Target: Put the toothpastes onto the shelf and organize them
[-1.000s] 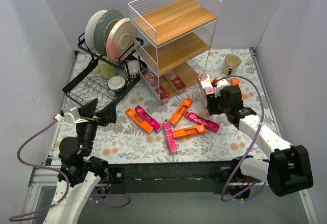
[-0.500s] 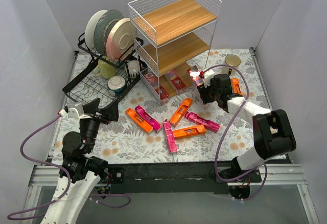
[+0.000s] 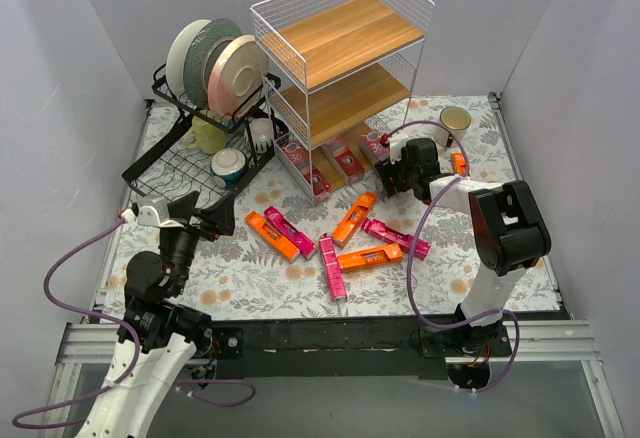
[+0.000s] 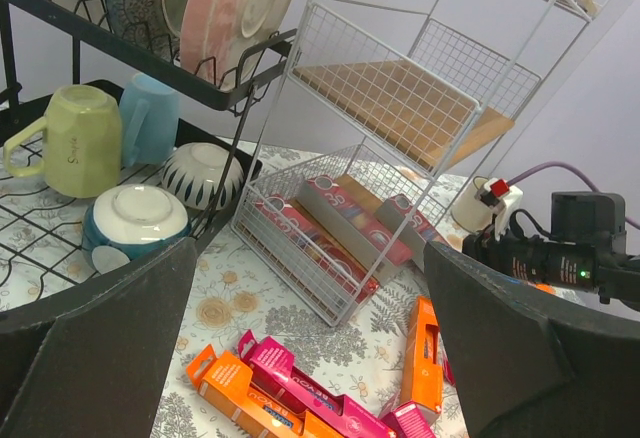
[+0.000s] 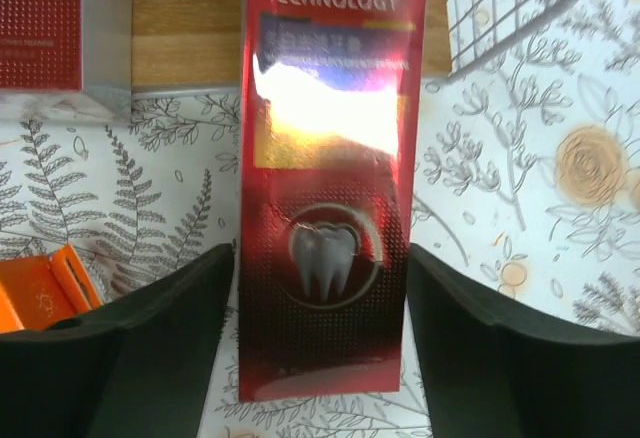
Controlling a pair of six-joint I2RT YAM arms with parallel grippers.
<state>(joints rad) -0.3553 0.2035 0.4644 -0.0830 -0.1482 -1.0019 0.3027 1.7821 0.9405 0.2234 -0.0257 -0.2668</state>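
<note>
Toothpaste carton (image 5: pixel 325 208) gripped at the foot of the shelf (image 3: pixel 340 38)

Dark red and glossy, printed with a white tooth, the toothpaste carton is pinched between the two fingers of the right gripper (image 5: pixel 320 258), one finger pressed against each long side. Its far end lies over the shelf's wooden bottom board, at the right-hand open end of that tier. Its near end hangs over the floral tablecloth (image 3: pixel 230 278). From above, the right arm stretches toward the shelf's lower right corner, with the gripper just beside the white wire.

More dark red cartons (image 3: pixel 345 158) lie lengthwise in that bottom tier, to the left of the held one.

Six loose cartons are scattered on the cloth in front of the shelf — three orange cartons (image 3: pixel 354 218) and three magenta cartons (image 3: pixel 290 231). At the front left of the shelf, one orange and one magenta carton lie touching, side by side. One further orange carton (image 3: pixel 459 163) lies to the right of the shelf, beyond the right arm and partly hidden by it.

The left gripper (image 4: pixel 308 248) hovers well in front of the shelf and to its left, fingers spread wide apart and pointing toward it.

A black dish rack (image 3: pixel 160 173) with plates, mugs and a bowl stands just left of the shelf. A cream mug (image 3: pixel 455 123) stands to the shelf's right.
</note>
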